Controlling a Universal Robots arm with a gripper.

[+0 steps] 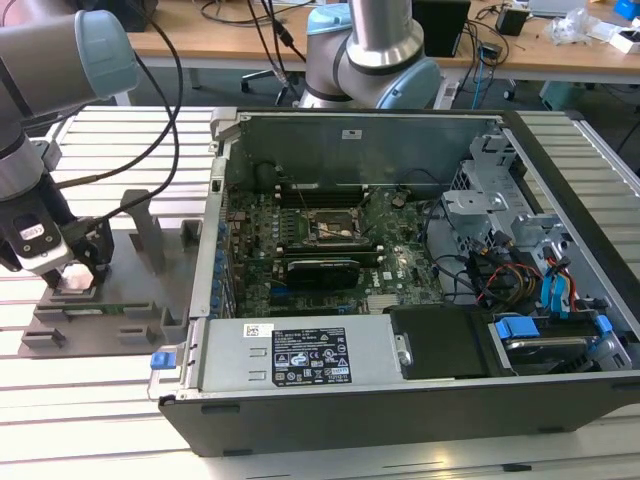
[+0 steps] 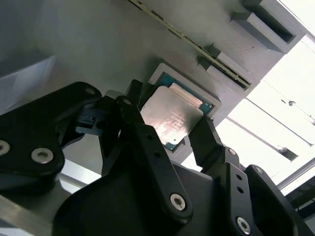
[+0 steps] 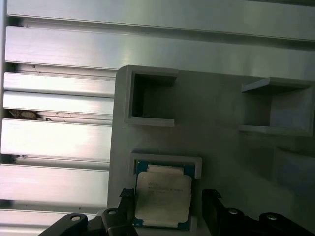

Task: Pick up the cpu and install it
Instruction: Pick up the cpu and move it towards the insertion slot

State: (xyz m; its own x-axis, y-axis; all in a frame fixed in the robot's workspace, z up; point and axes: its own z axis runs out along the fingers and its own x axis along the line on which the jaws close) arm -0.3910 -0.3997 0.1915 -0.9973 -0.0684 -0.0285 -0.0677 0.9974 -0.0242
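The cpu (image 1: 75, 277) is a small silver-topped square lying flat in a shallow holder on the grey fixture plate (image 1: 140, 310), at the exterior view's left. My gripper (image 1: 78, 262) hangs straight over it. In both wrist views the two black fingers (image 2: 135, 105) stand on either side of the cpu (image 2: 170, 115) (image 3: 162, 196), with a narrow gap showing on at least one side. The gripper (image 3: 168, 205) is open and the chip rests in its holder. The dark socket (image 1: 335, 228) with its metal frame sits mid-board inside the open computer case (image 1: 420, 380).
Upright grey posts (image 1: 150, 225) rise from the fixture plate just beside the gripper. The case's side wall (image 1: 205, 250) stands between the fixture and the motherboard. A second robot arm's base (image 1: 375, 55) is behind the case. Cables trail over the slatted metal table (image 1: 100, 420).
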